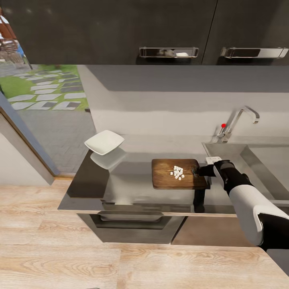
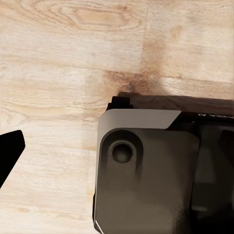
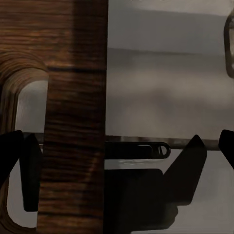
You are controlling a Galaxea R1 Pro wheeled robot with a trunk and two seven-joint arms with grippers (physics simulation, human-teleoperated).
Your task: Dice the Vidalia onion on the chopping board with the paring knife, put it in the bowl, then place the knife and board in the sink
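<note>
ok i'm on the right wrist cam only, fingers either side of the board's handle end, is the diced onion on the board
Observer: Yes, the diced onion is a small heap near the middle of the chopping board.
Operator: where's the bowl
Observer: The bowl stands on the countertop, left of the board and apart from it.
Operator: and my left arm
Observer: Its wrist view looks down at the wooden floor, with one dark fingertip at the edge; open or shut, I can't tell.
</note>
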